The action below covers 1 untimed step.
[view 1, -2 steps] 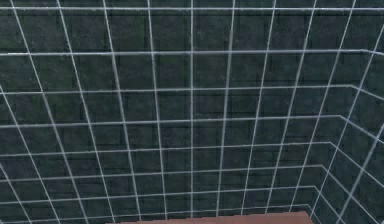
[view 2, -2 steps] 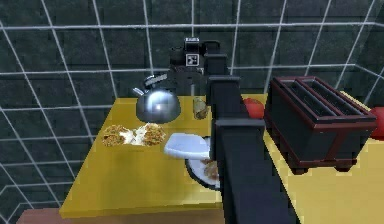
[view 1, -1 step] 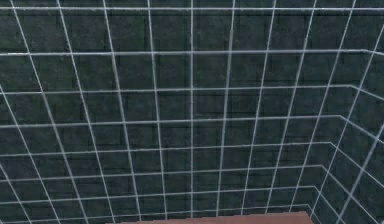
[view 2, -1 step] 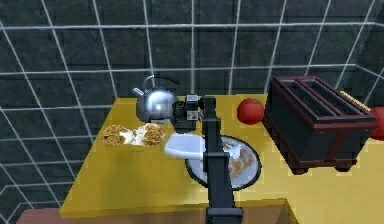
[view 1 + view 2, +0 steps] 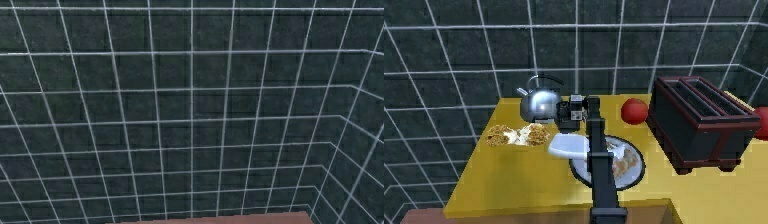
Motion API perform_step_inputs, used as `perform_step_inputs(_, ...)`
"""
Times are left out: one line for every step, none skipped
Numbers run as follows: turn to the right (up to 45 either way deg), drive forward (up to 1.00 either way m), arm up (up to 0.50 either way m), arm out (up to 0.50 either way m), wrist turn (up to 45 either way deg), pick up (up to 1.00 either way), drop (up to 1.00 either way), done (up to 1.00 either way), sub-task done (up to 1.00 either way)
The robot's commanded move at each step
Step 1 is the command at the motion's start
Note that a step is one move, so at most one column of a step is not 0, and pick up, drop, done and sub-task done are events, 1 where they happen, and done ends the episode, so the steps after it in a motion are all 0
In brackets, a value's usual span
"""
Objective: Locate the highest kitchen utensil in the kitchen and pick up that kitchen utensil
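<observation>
Yellow counter [image 5: 479, 175], dark arm bar [image 5: 599, 150] across a plate [image 5: 631, 166], fingers [image 5: 564, 112] near silver kettle [image 5: 539, 101], red ball [image 5: 635, 111] beside dark toaster [image 5: 699, 125]

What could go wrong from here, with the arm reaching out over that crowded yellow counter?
The gripper sits close by the silver kettle. I can't tell whether they touch, so a sideways move might knock the kettle. The arm runs across the plate and a white object in this view, so lowering it might press on them. The red round thing next to the arm might roll if brushed.
</observation>
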Motion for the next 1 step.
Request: perform_step_inputs(0.0,0.0,0.1,0.0,0.0,0.0,0.0,0.0,0.0)
